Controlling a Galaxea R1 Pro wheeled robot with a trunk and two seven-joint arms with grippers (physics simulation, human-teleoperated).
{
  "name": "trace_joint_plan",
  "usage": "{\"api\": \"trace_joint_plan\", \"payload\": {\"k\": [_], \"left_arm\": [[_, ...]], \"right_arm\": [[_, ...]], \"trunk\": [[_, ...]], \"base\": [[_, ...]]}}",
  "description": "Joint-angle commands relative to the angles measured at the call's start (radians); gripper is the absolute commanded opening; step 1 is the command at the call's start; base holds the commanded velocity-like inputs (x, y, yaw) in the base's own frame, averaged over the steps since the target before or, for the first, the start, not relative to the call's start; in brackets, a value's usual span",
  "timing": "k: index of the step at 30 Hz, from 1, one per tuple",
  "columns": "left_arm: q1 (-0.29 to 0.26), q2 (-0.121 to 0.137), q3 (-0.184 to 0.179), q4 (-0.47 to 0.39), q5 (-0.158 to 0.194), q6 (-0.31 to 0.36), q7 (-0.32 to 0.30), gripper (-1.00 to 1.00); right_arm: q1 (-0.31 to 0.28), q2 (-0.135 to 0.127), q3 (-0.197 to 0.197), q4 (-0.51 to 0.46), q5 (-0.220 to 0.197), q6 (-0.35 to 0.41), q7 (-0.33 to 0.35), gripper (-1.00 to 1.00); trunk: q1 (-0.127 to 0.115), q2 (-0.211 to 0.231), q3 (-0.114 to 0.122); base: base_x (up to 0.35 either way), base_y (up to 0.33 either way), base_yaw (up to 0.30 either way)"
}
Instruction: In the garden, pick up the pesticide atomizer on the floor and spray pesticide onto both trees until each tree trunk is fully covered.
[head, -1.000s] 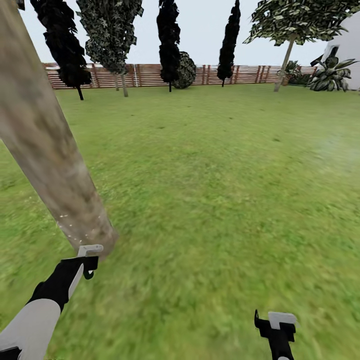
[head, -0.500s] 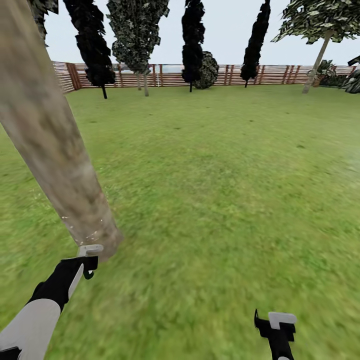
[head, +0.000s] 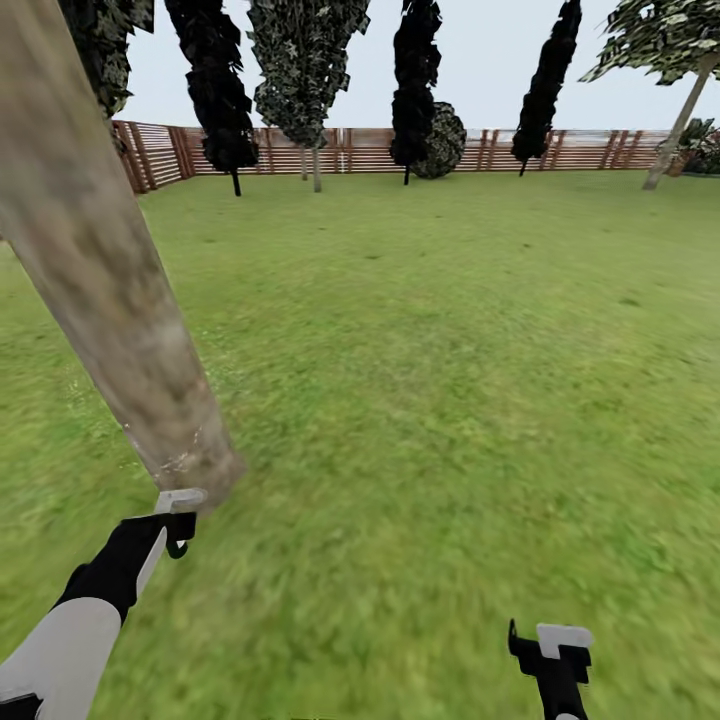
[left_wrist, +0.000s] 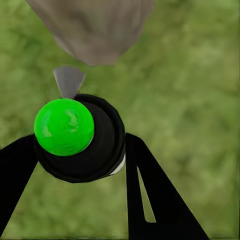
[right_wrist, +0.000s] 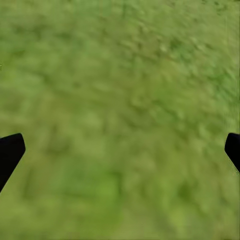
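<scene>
Beige-grey bark marks the near tree trunk (head: 105, 270), which leans across the head view's left side and meets the grass (head: 430, 380) just ahead of the left gripper (head: 178, 522); in the left wrist view that gripper's black fingers (left_wrist: 150, 190) stand on either side of the pesticide atomizer (left_wrist: 75, 137), a black body with a bright green cap, gripping it with its grey nozzle aimed at the trunk's foot (left_wrist: 95, 30); a few pale specks near the base of the trunk may be pesticide, though they are too faint to be sure of. The right gripper (right_wrist: 120, 150) hangs empty over the lawn with its fingertips far apart; the second tree (head: 672, 60) stands well apart by the brown fence (head: 590, 148). Spraying the first trunk looks to be the step in hand, with coverage apparently thin; the next move calls for keeping the nozzle trained on the bark and sweeping it upward along the column, then round its far side, before heading to the other tree.
</scene>
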Motion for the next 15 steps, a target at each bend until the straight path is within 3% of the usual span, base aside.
{"api": "trace_joint_plan", "payload": {"k": [1,4,9,11,15], "left_arm": [[0.000,0.000,0.001,0.000,0.000,0.001,-0.001,-1.00],[0.000,0.000,0.000,0.000,0.001,0.001,-0.001,-1.00],[-0.016,0.005,-0.005,-0.028,0.001,0.012,-0.008,-1.00],[-0.094,-0.003,-0.010,-0.043,0.000,0.080,-0.008,-1.00],[-0.167,-0.004,-0.015,-0.047,-0.005,0.139,-0.015,-1.00]], "right_arm": [[0.000,0.000,0.000,0.000,0.000,0.000,0.000,1.00],[0.000,0.000,-0.001,-0.001,0.000,0.000,0.001,1.00],[0.000,0.000,-0.002,-0.001,0.000,0.000,0.000,1.00],[0.000,0.000,-0.002,-0.002,0.000,0.000,0.000,1.00],[0.000,-0.001,-0.002,-0.002,0.000,0.000,0.000,1.00]], "trunk": [[0.000,0.000,0.000],[0.000,0.000,0.000],[0.000,0.000,0.000],[0.000,0.000,0.000],[0.000,0.000,0.000]], "base": [[0.000,-0.274,0.277],[0.000,-0.190,0.277],[0.000,-0.011,0.278],[0.000,0.000,0.276],[0.000,0.000,0.117]]}}
